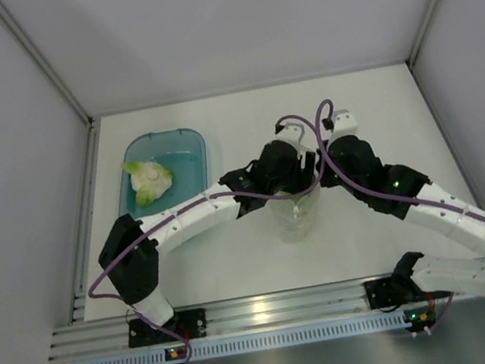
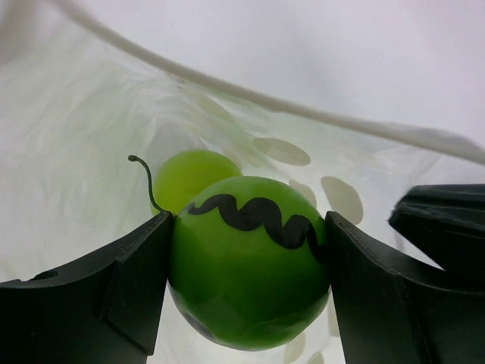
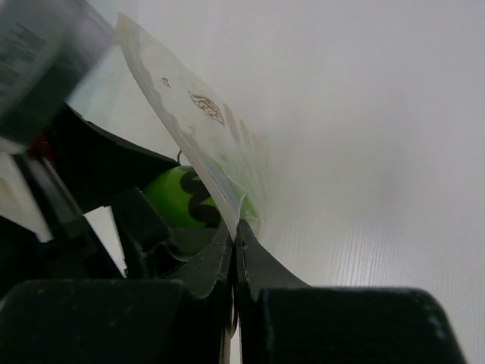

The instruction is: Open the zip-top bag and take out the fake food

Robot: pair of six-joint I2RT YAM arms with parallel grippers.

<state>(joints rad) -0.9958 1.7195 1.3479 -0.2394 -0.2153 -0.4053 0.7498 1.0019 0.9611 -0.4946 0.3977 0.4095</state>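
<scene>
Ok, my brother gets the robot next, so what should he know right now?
Left gripper: inside the zip-top bag, closed on the striped green ball.
Right gripper: shut, pinching the bag's edge.
Plain lime ball: in the bag, behind the striped one.
Leafy lump: in the teal tub.
Done: bag open, leafy lump out.
Left: lift out both balls.

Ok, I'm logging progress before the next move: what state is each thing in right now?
Clear dotted plastic zip-top bag: open, edge pinched by the right claw.
Dark-striped bright green ball: inside the bag, gripped by the left claw.
Plain lime-green ball: inside the bag, loose behind it.
White-and-pale-green leafy lump: out, lying in the teal plastic tub.
</scene>
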